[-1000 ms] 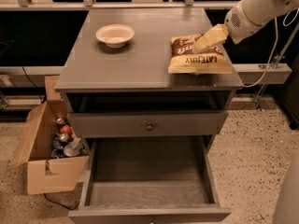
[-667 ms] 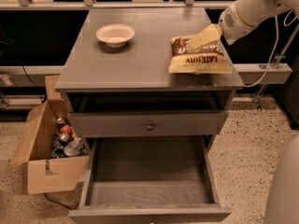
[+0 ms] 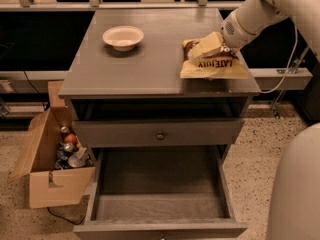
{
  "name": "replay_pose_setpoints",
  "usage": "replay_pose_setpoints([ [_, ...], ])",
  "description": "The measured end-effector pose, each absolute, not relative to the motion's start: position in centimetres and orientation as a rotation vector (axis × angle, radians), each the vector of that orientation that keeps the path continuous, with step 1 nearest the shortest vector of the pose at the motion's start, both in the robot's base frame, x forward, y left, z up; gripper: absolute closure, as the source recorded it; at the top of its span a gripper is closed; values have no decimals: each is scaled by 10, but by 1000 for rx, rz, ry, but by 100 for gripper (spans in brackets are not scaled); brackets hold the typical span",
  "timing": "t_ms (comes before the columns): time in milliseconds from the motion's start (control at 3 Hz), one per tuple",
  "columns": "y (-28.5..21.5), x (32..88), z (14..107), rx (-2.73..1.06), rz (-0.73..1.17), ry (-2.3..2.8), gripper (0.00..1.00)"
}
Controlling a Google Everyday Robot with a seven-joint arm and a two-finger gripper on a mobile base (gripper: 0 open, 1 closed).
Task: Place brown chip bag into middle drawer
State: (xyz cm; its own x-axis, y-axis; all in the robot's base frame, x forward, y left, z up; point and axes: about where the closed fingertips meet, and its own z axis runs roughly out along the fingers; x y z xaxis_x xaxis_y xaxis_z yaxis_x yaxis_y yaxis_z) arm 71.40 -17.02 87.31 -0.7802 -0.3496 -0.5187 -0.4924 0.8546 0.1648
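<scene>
Camera view: over the last 1 s the gripper [image 3: 207, 48] has slid left and a little down, from the bag's upper right corner to right over its brown top. The bag [image 3: 215, 66] has not shifted. It lies flat in the same spot on the right front part of the cabinet top [image 3: 145, 69], not lifted. I read this as the reach closing into a grasp; the pick-up is not done and no placing has started. The gripper is touching the bag's upper part, but it is still wide open, not yet clenched on it. The arm comes in from the upper right.

Bag look: crinkly, pillow-shaped. The brown upper part is mostly hidden under the gripper. The pale yellow lower band points toward the front edge, with dark lettering that reads upside down from here. It is thin and soft, so it will likely crumple when pinched.

The middle drawer [image 3: 160, 206] is pulled out, low and in front of the bag. The upper drawer [image 3: 125, 133] with its knob is shut. 1 bowl [image 3: 123, 37] sits well left of the bag. 1 box [image 3: 57, 186] is on the floor at left.
</scene>
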Motion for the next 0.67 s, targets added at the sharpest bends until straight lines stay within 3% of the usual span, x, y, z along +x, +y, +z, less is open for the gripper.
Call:
replay_pose_setpoints([
  [333, -161, 716, 866, -628, 400, 2561, 27],
  [667, -152, 713, 876, -662, 408, 2517, 58],
])
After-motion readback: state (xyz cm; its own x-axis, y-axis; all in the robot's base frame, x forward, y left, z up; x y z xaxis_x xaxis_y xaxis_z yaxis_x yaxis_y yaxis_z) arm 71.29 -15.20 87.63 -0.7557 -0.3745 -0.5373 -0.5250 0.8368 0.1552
